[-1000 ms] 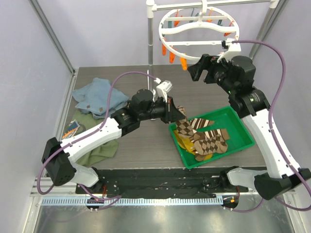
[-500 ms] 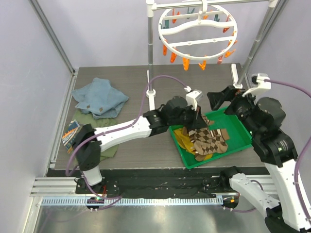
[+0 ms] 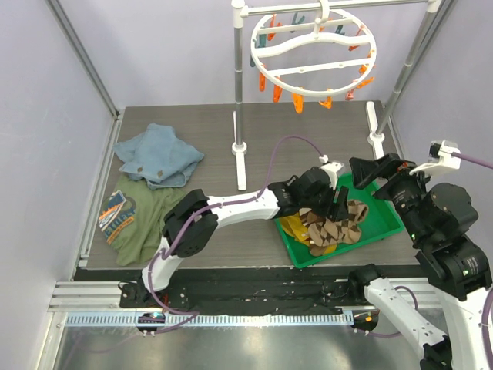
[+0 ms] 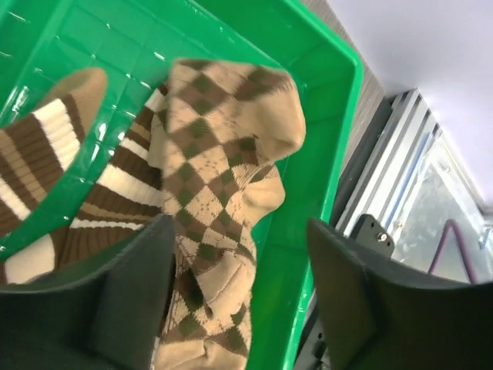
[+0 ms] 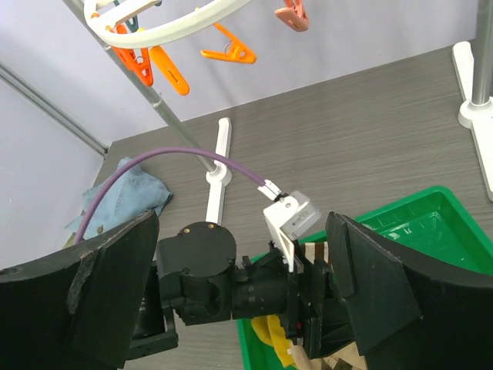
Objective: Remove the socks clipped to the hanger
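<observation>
The hanger (image 3: pixel 254 50), a white ring with orange and teal clips, hangs from the rail at the back; the clips I can see hold nothing. It also shows at the top of the right wrist view (image 5: pixel 181 21). The socks (image 3: pixel 333 225) lie piled in a green tray (image 3: pixel 389 208): a diamond-patterned sock (image 4: pixel 223 146) on top, a brown-and-white striped sock (image 4: pixel 46 158) beside it, a yellow sock (image 5: pixel 269 335) at the near-left corner. My left gripper (image 3: pixel 339 204) hovers open just over the diamond sock, its jaws (image 4: pixel 239 231) wide and empty. My right gripper (image 3: pixel 377 171) is open above the tray's far right.
A blue cloth (image 3: pixel 158 158) and an olive-green cloth (image 3: pixel 146 223) with a printed label lie at the left of the table. The stand's grey posts (image 3: pixel 239 100) rise on white feet (image 3: pixel 241 166) behind the tray. The left arm stretches across the table's middle.
My left gripper carried the diamond sock right over the tray, opened, and the sock now lies in the pile. My right arm drew back from the hanger and to the right.
</observation>
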You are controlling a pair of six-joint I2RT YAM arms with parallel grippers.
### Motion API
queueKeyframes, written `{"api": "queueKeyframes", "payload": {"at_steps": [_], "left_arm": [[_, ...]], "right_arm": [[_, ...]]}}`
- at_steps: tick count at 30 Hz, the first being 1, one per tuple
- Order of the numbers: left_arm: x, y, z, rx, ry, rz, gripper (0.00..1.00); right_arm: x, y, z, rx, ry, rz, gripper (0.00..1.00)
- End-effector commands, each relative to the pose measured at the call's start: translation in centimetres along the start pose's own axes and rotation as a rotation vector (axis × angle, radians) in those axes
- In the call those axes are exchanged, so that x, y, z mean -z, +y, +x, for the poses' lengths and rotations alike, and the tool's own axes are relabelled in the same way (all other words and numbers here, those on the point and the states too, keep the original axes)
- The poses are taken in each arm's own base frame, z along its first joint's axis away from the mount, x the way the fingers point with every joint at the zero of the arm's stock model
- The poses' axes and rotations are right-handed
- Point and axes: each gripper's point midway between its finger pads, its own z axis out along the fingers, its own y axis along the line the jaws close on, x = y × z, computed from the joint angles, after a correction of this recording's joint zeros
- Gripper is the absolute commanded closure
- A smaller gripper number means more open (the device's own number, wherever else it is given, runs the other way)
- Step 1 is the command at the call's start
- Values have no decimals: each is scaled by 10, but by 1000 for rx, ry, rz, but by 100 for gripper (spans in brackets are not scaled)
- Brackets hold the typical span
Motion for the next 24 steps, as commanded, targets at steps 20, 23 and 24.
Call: {"api": "queueKeyframes", "payload": {"at_steps": [20,23,24], "left_arm": [[262,-11,-110,-98,-475,-270,0],[293,-8,-102,-101,-498,-276,0],[302,-7,-100,-104,-503,-281,0]], "right_arm": [[4,22,38,-22,110,-170,0],[6,34,45,-32,123,-247,0],[6,35,45,-40,122,-256,0]]}}
